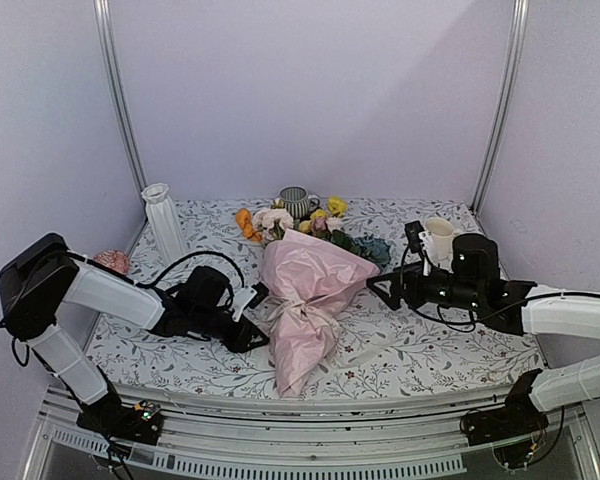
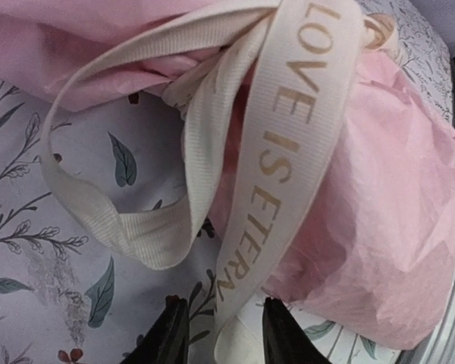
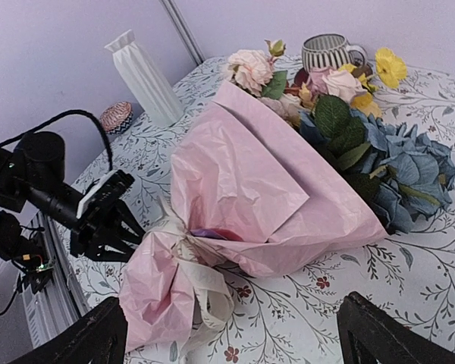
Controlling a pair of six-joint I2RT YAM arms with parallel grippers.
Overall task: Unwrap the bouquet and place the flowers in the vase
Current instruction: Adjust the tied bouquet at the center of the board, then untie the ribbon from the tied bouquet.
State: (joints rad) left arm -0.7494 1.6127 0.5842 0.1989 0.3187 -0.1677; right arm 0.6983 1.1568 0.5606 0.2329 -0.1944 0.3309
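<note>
Lying flat, the one bouquet [image 1: 310,290] points blooms [image 1: 275,222] up-frame, tail down-frame; one vase [image 1: 165,222] stands upper left; left fingers [image 2: 167,341] half-closed astride ribbon [image 2: 280,152], grip unclear; right fingers [image 3: 387,337] wide, empty.

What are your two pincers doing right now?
Left pincer: around the ribbon; grip cannot be told.
Right pincer: open, empty.

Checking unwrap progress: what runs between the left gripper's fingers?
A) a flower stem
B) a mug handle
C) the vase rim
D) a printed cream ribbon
D: the left wrist view shows the lettered ribbon passing between the fingers of the left gripper, beside the pink paper of the bouquet.
</note>
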